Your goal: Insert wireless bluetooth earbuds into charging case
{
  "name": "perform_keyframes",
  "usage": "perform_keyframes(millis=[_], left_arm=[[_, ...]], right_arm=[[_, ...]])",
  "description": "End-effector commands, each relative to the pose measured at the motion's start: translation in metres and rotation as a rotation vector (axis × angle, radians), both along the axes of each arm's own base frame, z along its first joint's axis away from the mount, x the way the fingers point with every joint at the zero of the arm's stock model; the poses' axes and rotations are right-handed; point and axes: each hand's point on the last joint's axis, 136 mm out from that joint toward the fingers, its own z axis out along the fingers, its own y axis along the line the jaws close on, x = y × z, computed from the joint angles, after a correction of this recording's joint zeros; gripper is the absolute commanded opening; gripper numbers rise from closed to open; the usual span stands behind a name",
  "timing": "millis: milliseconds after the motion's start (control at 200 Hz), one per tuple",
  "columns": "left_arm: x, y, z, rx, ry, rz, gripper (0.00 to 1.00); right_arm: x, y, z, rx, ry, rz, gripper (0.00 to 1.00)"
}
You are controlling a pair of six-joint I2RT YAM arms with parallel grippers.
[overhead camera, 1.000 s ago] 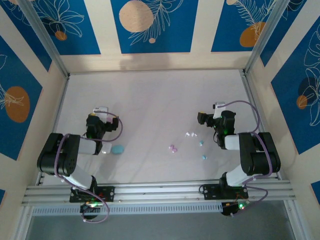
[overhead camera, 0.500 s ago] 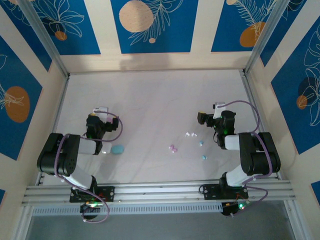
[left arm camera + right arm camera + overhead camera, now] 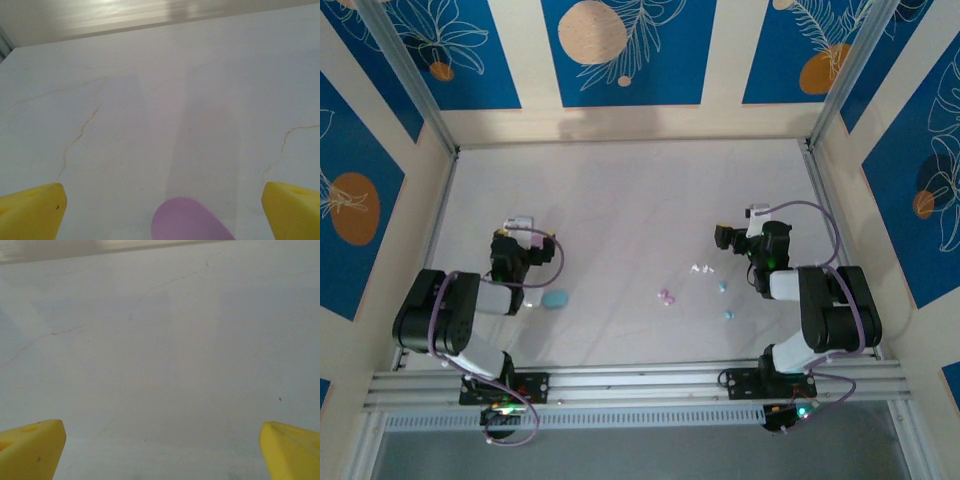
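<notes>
Left gripper: jaws spread wide, nothing between. Yellow fingertips at the lower corners of the wrist view, w/ a lilac rounded thing poking in at bottom centre. Prob a case, can't tell for sure. Right gripper same deal: wide apart, holding nothing, bare table under it.

Only change vs a sec ago: left arm nudged a hair toward lower left in the top view. Right arm, buds and teal case all where they were. So no pick started yet imo, whole task still ahead.

Earbuds loose on the table, centre-right of the top view btw the arms: pink pair, white pair, teal pair. Nearer the right gripper, well apart from the teal case.

Table pale, matte, hairline cracks. Walls cream w/ blue leaf-print panels + orange discs. Alu rail along the bottom.
</notes>
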Motion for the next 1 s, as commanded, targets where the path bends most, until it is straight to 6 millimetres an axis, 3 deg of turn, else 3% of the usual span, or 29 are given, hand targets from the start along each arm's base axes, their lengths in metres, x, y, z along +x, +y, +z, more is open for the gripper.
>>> perform_keyframes(millis=[0, 120, 225, 370, 465, 620, 790, 995], left_arm=[[-0.004, 0.019, 0.038, -0.025, -0.098, 0.095, 1.00], [-0.007, 0.025, 0.065, -0.039, -0.065, 0.134, 1.00], [-0.015, 0.032, 0.086, -0.132, -0.038, 0.206, 1.00], [-0.026, 0.008, 0.092, -0.245, 0.096, 0.107, 1.00], [-0.038, 0.009, 0.077, -0.281, 0.230, 0.150, 1.00], [-0.053, 0.001, 0.044, -0.279, 0.481, 0.145, 1.00], [-0.055, -0.010, 0.008, -0.336, 0.683, 0.157, 0.82], [-0.039, -0.011, -0.016, -0.386, 0.792, 0.242, 0.67]], right_arm=[[0.006, -0.008, 0.031, 0.021, 0.017, -0.039, 0.99], [0.002, -0.003, 0.045, 0.097, 0.163, -0.036, 0.99], [-0.004, -0.006, 0.058, 0.286, 0.322, -0.176, 0.99], [-0.017, 0.041, 0.079, 0.501, 0.464, 0.050, 0.99], [-0.026, 0.070, 0.098, 0.600, 0.435, 0.206, 1.00], [-0.036, 0.107, 0.112, 0.557, 0.460, 0.334, 0.95], [-0.043, 0.137, 0.112, 0.437, 0.502, 0.391, 0.94], [-0.047, 0.157, 0.104, 0.403, 0.541, 0.420, 0.94]])
